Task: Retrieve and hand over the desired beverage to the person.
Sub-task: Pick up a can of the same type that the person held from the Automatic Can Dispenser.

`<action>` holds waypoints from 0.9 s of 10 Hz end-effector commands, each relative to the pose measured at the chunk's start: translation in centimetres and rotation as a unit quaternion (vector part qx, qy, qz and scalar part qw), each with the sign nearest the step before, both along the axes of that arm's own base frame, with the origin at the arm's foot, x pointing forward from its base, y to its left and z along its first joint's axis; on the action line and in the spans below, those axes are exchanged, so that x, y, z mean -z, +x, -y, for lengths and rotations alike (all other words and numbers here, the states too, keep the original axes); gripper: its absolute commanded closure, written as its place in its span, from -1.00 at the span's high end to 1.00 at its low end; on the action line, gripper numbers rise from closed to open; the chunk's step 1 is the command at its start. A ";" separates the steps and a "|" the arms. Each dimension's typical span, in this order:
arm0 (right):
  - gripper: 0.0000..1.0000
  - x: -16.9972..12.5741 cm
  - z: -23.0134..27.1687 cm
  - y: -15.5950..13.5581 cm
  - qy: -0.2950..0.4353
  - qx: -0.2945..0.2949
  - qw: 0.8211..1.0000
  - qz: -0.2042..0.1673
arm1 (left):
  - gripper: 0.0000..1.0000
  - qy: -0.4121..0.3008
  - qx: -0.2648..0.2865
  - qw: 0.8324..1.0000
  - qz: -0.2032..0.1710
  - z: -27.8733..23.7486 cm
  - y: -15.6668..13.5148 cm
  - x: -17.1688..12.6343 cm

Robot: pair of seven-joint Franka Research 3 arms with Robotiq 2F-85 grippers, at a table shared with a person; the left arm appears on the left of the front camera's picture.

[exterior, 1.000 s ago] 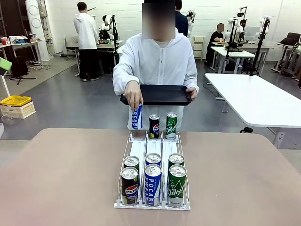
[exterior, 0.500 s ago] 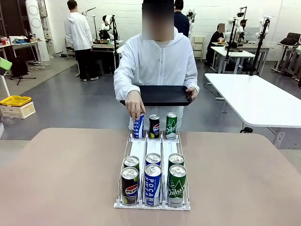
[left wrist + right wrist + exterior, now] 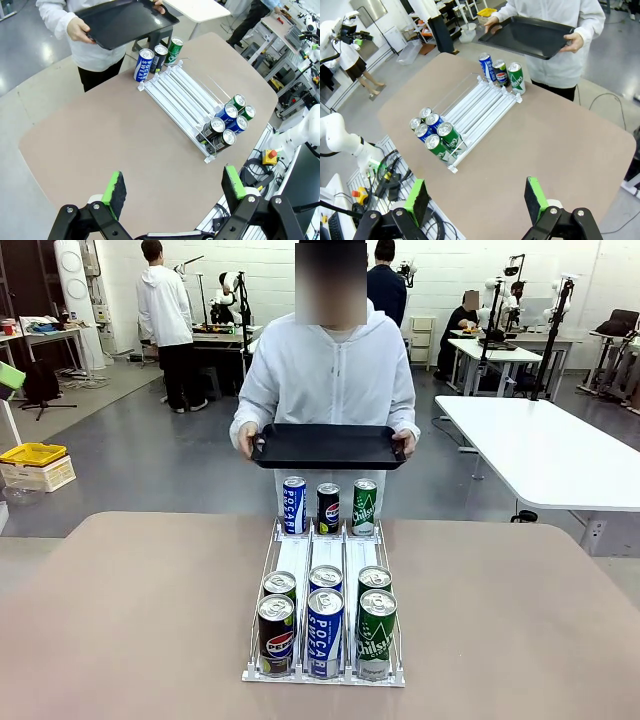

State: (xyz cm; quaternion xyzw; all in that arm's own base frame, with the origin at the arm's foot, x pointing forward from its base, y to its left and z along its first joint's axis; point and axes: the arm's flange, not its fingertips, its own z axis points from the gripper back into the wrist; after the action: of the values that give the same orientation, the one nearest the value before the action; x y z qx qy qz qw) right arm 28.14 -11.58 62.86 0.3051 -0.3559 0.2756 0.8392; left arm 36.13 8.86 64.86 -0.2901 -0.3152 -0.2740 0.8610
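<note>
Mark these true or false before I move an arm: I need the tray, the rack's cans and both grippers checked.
1. The person holds the black tray. True.
2. The left gripper is shut on a can. False: the left gripper is open and holds nothing.
3. The rack has three cans at its far end. True.
4. The blue can there lies on its side. False: the blue can stands upright.
5. The right gripper is open. True.
</note>
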 end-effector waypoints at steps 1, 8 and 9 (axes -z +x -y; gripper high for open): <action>1.00 0.0 -0.1 0.3 0.010 -0.009 1.000 0.006 | 1.00 -0.003 0.006 1.000 0.006 -0.1 0.1 0.0; 1.00 0.0 -0.1 0.3 0.010 -0.009 1.000 0.006 | 1.00 0.162 -0.020 0.976 -0.141 21.9 0.2 1.0; 1.00 0.0 -0.1 0.3 0.010 -0.009 1.000 0.006 | 1.00 0.193 -0.055 0.963 -0.180 26.0 0.1 2.4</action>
State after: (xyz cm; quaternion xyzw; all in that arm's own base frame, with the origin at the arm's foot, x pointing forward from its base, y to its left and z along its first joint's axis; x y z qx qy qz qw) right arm 28.14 -11.48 62.94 0.3024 -0.3548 0.2756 0.8406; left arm 35.14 -15.03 62.52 -0.1701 -0.1621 -0.2674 0.9345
